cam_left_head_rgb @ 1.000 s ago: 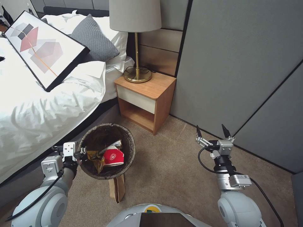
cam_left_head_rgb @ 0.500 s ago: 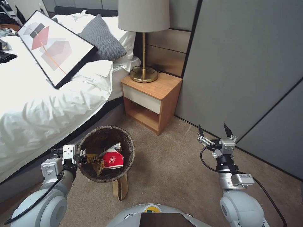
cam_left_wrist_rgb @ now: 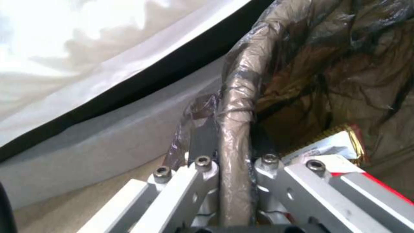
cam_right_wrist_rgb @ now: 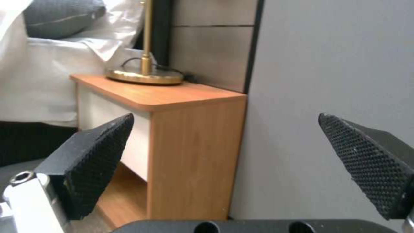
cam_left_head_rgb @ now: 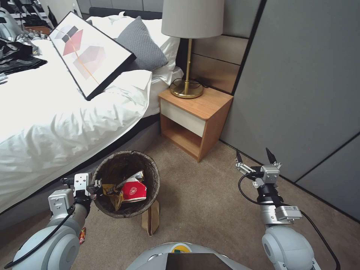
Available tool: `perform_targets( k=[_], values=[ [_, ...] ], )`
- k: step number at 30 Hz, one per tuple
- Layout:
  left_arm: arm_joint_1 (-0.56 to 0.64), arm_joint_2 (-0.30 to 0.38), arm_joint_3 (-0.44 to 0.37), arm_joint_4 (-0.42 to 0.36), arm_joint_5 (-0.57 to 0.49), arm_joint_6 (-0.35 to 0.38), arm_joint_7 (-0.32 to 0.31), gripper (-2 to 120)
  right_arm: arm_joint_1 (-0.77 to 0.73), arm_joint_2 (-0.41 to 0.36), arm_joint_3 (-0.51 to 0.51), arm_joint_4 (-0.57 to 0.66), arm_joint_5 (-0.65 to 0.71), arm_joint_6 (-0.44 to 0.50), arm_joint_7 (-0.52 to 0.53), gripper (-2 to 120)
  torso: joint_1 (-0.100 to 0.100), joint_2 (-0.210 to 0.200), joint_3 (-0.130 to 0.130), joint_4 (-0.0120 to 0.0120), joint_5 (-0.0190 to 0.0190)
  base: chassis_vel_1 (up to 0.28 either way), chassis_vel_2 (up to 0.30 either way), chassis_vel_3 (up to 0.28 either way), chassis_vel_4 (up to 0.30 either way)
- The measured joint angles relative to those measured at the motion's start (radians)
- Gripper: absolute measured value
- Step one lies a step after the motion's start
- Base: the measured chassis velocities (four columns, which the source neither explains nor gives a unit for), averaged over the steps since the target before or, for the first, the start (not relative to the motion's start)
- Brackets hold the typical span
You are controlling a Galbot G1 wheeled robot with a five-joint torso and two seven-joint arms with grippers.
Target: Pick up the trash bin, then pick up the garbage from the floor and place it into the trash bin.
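Since the earlier frames the whole head view has slid rightward, so the camera has turned left: the nightstand (cam_left_head_rgb: pixel 195 118), brass lamp (cam_left_head_rgb: pixel 186 88) and framed print (cam_left_head_rgb: pixel 88 50) sit further right in the picture, while both arms and the bin keep their places relative to the robot. The left gripper (cam_left_head_rgb: pixel 98 185) stays pinched on the near-left rim of the trash bin (cam_left_head_rgb: pixel 148 165), one finger inside and one outside the wrinkled brown-black plastic liner, as the left wrist view shows at the rolled rim (cam_left_wrist_rgb: pixel 235 129). The round bin is held just off the beige carpet beside the bed's dark base, its mouth facing up and tipped slightly toward the robot. Inside lie a red-and-white wrapper (cam_left_head_rgb: pixel 133 190) and a crumpled yellow snack packet (cam_left_head_rgb: pixel 111 191). A flat brown paper bag (cam_left_head_rgb: pixel 150 222) lies on the carpet just near of the bin, its long axis running near to far, and a small red scrap (cam_left_head_rgb: pixel 82 235) lies by the left arm. The right gripper (cam_left_head_rgb: pixel 255 156) hovers over the carpet at the right, its textured black fingertips (cam_right_wrist_rgb: pixel 97 158) spread wide apart, empty.
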Motion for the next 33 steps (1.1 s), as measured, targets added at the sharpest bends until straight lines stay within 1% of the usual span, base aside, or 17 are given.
perform_targets(
  k=[33],
  values=[
    [0.005, -0.002, -0.007, 0.0, -0.002, 0.0, 0.0, 3, 0.009, 0.001, -0.022, -0.018, 0.001, -0.005, -0.001, 100, 0.0, 0.0, 0.0, 0.0001, 0.0, 0.069, 0.072, 0.077, 0.071]
  ],
)
